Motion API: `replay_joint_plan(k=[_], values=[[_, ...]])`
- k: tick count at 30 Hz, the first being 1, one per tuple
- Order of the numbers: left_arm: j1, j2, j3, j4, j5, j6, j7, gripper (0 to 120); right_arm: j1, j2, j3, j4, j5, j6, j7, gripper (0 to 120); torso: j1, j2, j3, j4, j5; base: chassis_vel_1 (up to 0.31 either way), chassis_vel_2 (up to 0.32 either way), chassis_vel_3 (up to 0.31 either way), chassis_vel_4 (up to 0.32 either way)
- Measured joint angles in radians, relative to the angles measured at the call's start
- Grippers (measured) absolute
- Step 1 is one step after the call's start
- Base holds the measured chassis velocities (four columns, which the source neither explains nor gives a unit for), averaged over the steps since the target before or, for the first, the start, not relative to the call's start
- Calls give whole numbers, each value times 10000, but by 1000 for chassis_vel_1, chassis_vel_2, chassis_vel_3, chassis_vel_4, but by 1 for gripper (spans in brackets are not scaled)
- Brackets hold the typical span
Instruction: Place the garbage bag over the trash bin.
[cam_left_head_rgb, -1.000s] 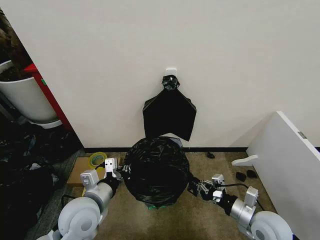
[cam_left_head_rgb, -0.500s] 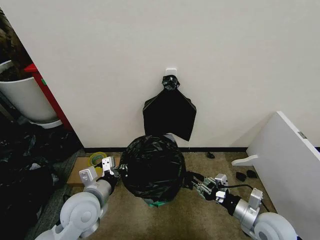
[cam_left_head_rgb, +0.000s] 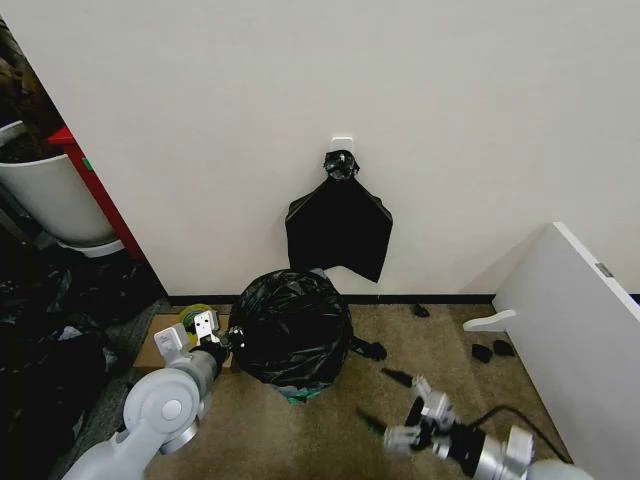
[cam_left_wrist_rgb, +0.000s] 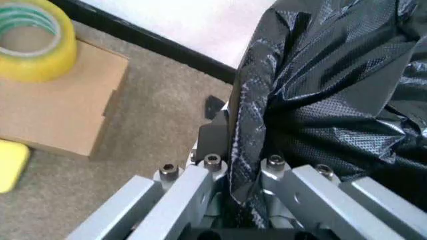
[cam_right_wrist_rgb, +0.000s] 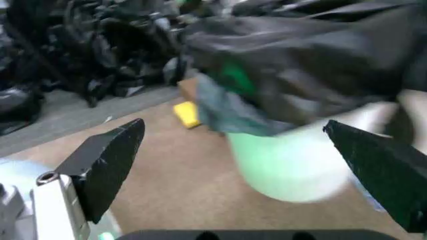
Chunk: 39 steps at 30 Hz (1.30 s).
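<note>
1. The left gripper (cam_left_wrist_rgb: 243, 172) pinches a fold of the garbage bag (cam_left_head_rgb: 290, 325) at the bag's left side.
2. The right gripper (cam_left_head_rgb: 385, 405) hangs spread wide, clear of the bag, over the carpet (cam_left_head_rgb: 330, 440).
3. The bag drapes the trash bin (cam_right_wrist_rgb: 287, 167), whose pale green base shows below, near the wall (cam_left_head_rgb: 300, 90).

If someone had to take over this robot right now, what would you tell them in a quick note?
Left gripper: shut on the garbage bag, pinching a fold at the bin's side.
Right gripper: open, holding nothing, off the bag, well above the carpet.
Done: the bag drapes over the trash bin and covers its top.
Left: the pale green base shows below the bag's edge; left gripper has not let go.
</note>
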Motion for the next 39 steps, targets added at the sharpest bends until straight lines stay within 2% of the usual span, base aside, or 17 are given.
replay_joint_plan(k=[5,9,15,25,33,39], values=[[-113,-151,468,-162,52,79,-91,1,798,217,-1191,-46,-584,-110,307,95,0,0,0,2,0,0,0,0,0],[-87,-203,524,-285,61,124,-101,1,1355,319,-1718,-120,-625,-402,433,91,0,0,0,2,-1,0,0,0,0],[31,-209,489,-448,67,133,-115,1,1920,451,-2307,-402,-648,-833,603,90,0,0,0,2,0,0,0,0,0],[60,-328,461,-580,-41,158,-211,1,2173,592,-2790,-850,-833,-1212,628,90,0,0,0,0,0,0,0,0,0],[-57,-355,408,-956,-736,335,-571,1,2817,771,-3020,-1632,-506,-1600,735,90,0,0,1,2,2,0,0,0,0],[-17,-334,343,-1005,-862,424,-648,1,3063,824,-3073,-1828,-449,-1673,757,90,0,0,0,1,2,0,0,0,0]])
